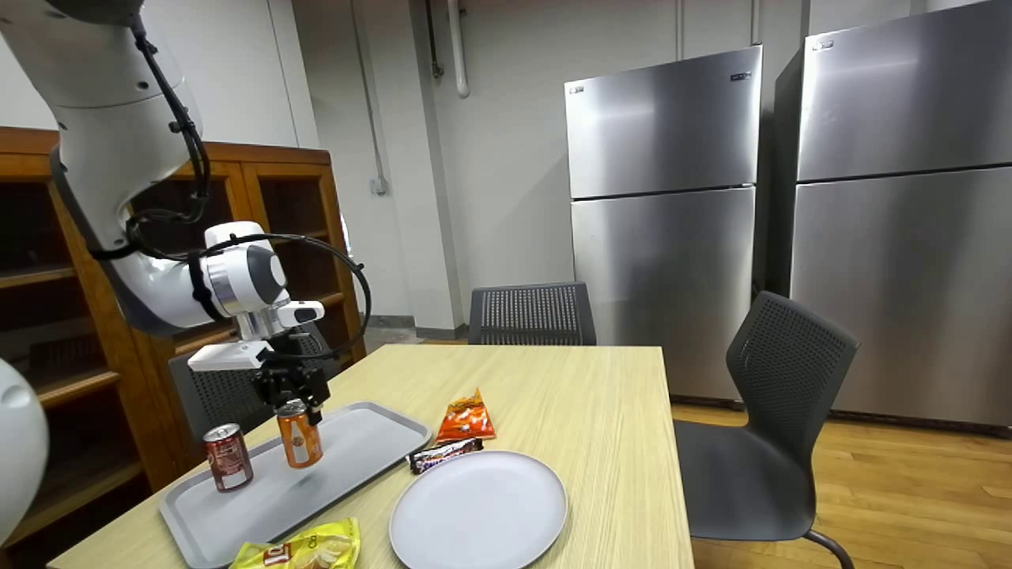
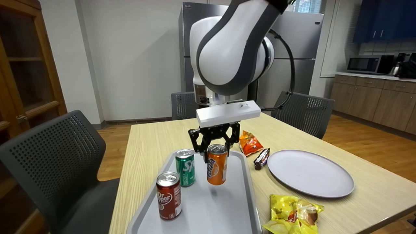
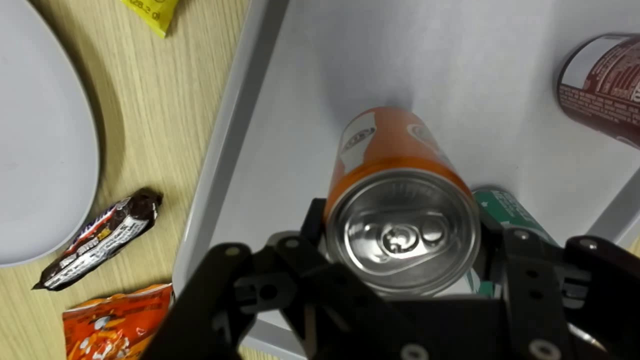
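While your hand (image 2: 217, 154) is clamped around the upper part of the orange Fanta can (image 2: 217, 169), pressing it from both sides, the can hangs nearly upright just above the grey tray (image 2: 224, 208), its base apart from the tray's surface. In the wrist view you look straight down on its top. Nearest to it you have the green Sprite can (image 2: 185, 169), standing on the tray close to one long side and partly hidden by your hand in the wrist view. The dark red Dr Pepper can (image 2: 168, 198) stands on the tray too, along that same side but farther toward the other short end. Off the tray's opposite long side, on the tabletop (image 1: 589, 427), you see a brown-wrapped candy bar (image 2: 262, 159), with the round plate (image 2: 310, 174) lying farther out past it. The orange-red snack bag (image 2: 251, 144) sits near the tray's corner at the Sprite end, and the yellow snack bag (image 2: 294, 214) near the tray toward the Dr Pepper end. Beyond the tray's can side stand a dark chair (image 2: 58, 156) and a wooden cabinet (image 1: 296, 233); two steel refrigerators (image 1: 664, 269) stand well apart from the tray.
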Robot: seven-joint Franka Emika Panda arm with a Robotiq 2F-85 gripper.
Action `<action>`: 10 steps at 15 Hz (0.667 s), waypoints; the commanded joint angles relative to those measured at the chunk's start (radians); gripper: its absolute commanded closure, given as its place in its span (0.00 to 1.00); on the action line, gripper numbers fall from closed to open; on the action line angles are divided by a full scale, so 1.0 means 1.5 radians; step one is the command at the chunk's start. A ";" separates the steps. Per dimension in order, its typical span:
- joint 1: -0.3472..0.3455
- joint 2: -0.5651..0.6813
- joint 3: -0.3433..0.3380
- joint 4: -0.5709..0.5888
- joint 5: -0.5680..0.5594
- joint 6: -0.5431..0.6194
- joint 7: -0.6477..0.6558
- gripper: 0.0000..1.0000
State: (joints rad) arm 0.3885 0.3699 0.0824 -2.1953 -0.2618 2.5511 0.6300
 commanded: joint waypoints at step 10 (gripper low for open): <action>0.023 0.024 -0.006 0.016 -0.004 -0.037 0.004 0.60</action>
State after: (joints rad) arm 0.4074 0.4035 0.0818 -2.1948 -0.2621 2.5319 0.6298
